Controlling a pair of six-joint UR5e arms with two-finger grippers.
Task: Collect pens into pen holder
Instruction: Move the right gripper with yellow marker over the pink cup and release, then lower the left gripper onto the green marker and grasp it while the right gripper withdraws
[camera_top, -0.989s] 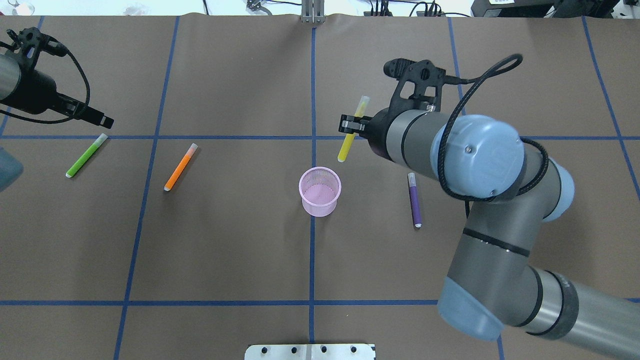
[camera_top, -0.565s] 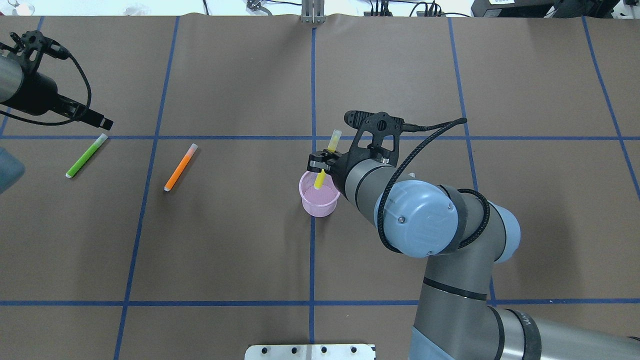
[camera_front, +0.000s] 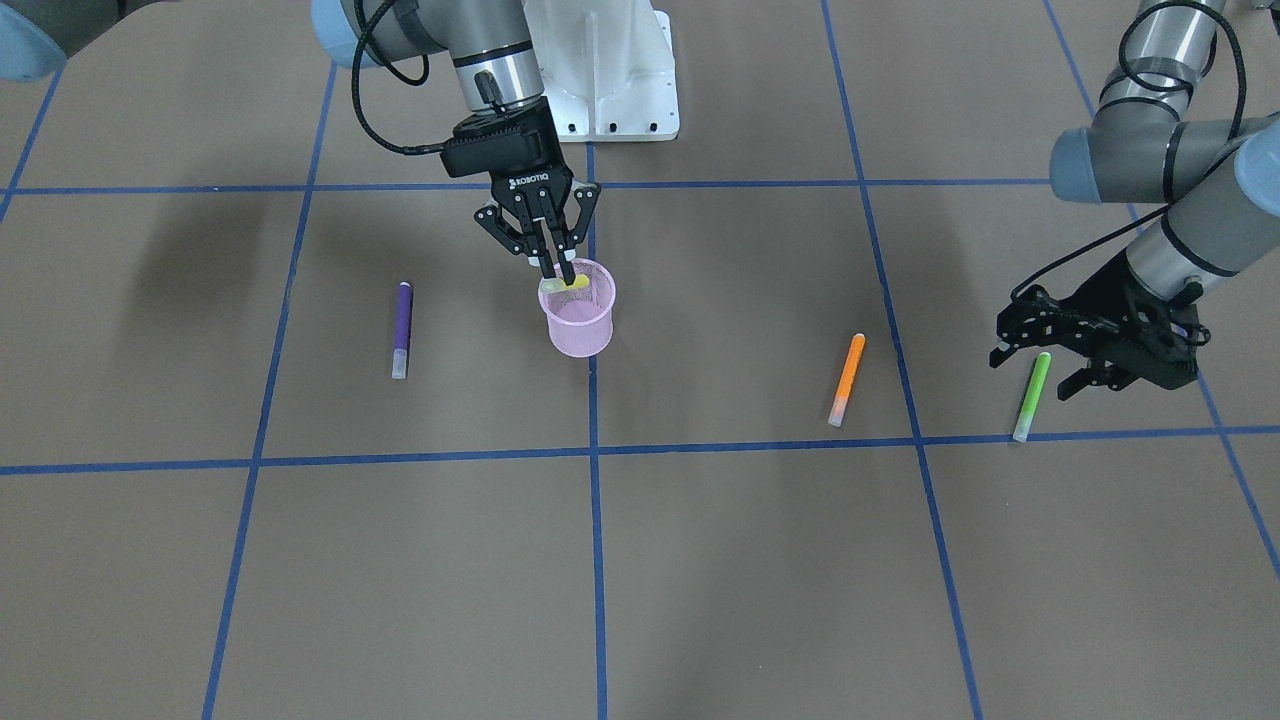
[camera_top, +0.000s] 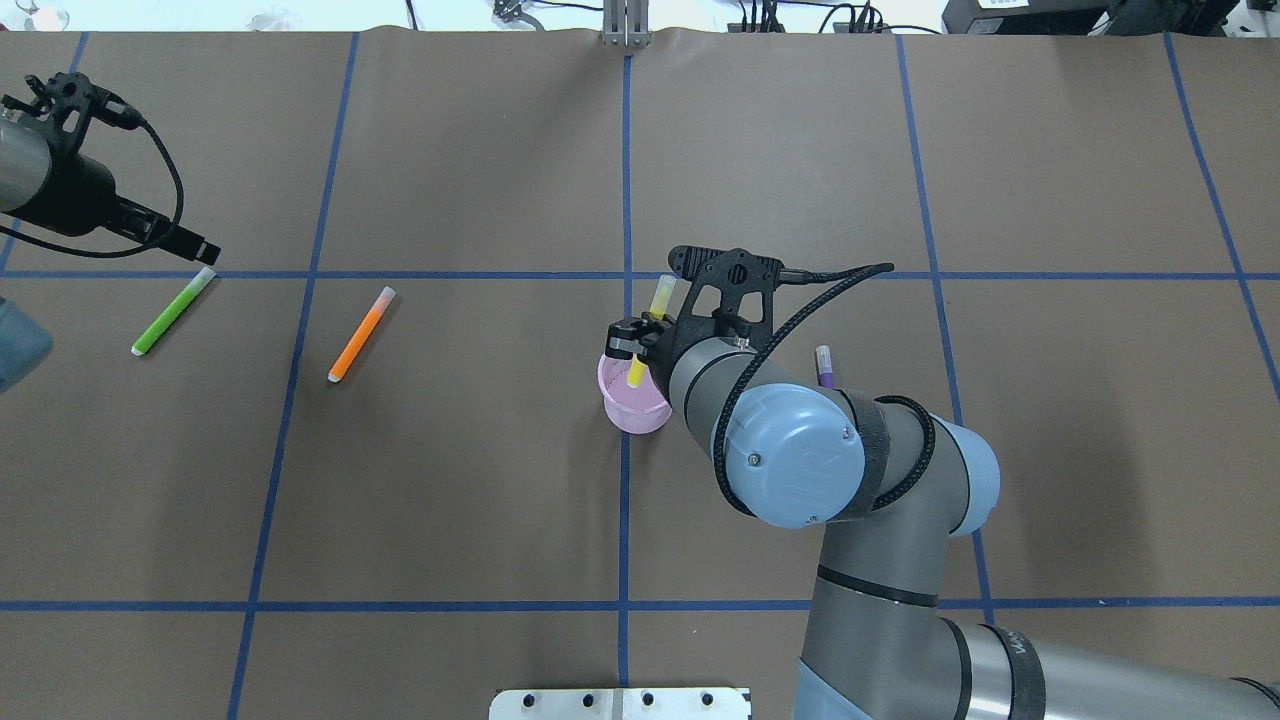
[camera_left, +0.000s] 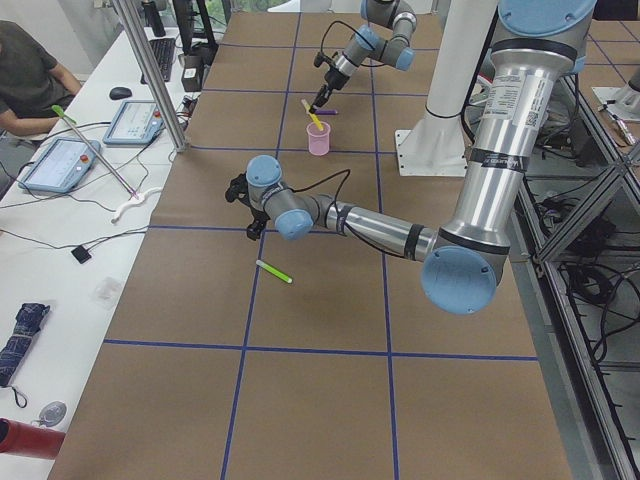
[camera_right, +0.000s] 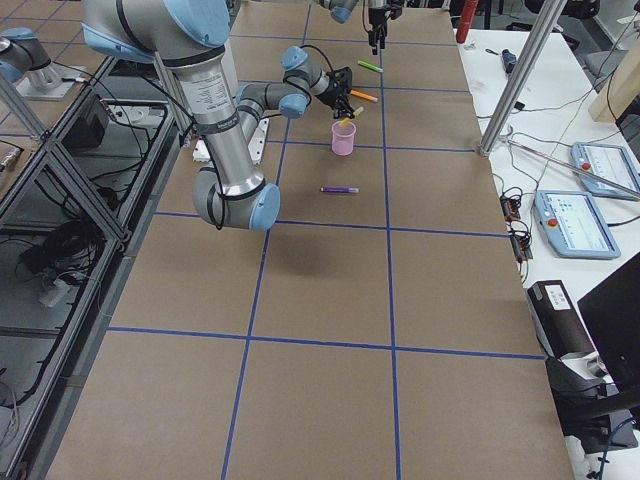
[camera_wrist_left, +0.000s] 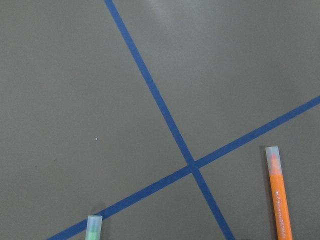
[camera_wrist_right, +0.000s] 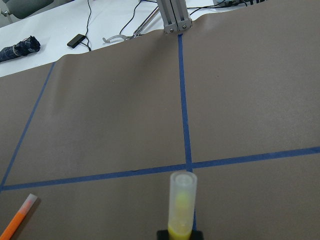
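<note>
Overhead exterior: right pincer (camera_top: 640, 340) is clamped on a yellow pen (camera_top: 659, 303), gripping it about mid-length. The pen is tilted, with its pale cap end up past the fingers. Its yellow end points down at the mouth of the pink mesh pen holder (camera_top: 630, 415), directly beneath the pincer. Can't tell how deep the tip goes.

Front-facing view agrees. Right pincer (camera_front: 560, 272) points down, jaws nearly together on the yellow pen (camera_front: 573, 284), tips right at the rim of the pen holder (camera_front: 578, 325). The holder stands upright on the tabletop (camera_top: 450, 500). Right wrist cam shows the yellow pen (camera_wrist_right: 182, 210) cap sticking up dead centre.

Purple pen (camera_front: 402, 328) lies flat on the tabletop, off to one side of the right pincer and apart from the holder. Overhead, only the cap end of the purple pen (camera_top: 825, 368) shows; the right arm hides the rest.

Left pincer (camera_front: 1035, 372) is empty, jaws spread wide, hovering above the tabletop. Green pen (camera_front: 1031, 400) lies flat below it, untouched; the left-side view shows clear air between them. Orange pen (camera_front: 848, 378) lies flat between the left pincer and the holder, nearer the left pincer. Left wrist cam shows the green pen (camera_wrist_left: 93, 227) cap at the bottom edge and the orange pen (camera_wrist_left: 279, 200) at lower right.
</note>
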